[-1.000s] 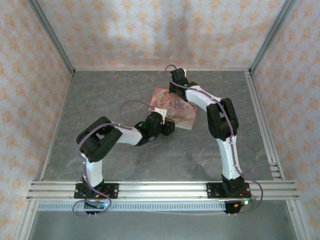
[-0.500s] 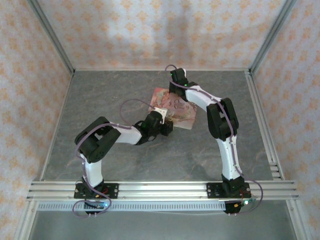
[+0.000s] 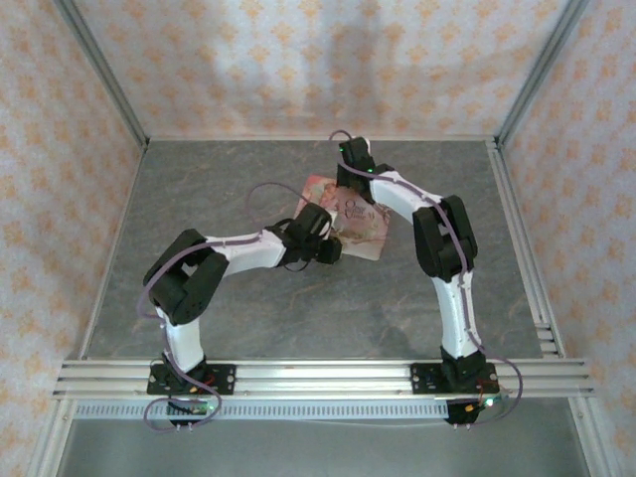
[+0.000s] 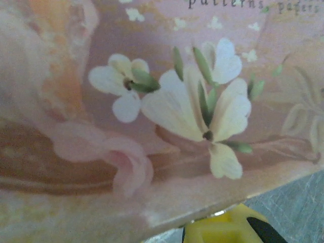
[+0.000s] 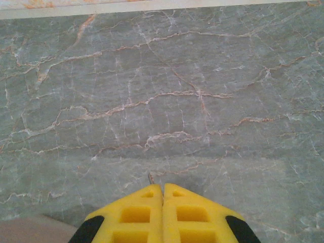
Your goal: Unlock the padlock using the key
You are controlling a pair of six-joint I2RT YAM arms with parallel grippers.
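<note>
My right hand hangs over the grey marbled bench, its yellow fingers pressed flat together. A thin silver tip, the key, pokes out from between them. My left hand sits at the near edge of the pink flower-printed box. One yellow finger shows just below that edge, and I cannot tell how wide this hand stands.

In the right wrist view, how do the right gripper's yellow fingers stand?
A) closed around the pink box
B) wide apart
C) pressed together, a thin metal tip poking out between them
C: the right gripper is shut along one seam, and a thin tip, probably the key, pokes out of it over the marble table.
</note>
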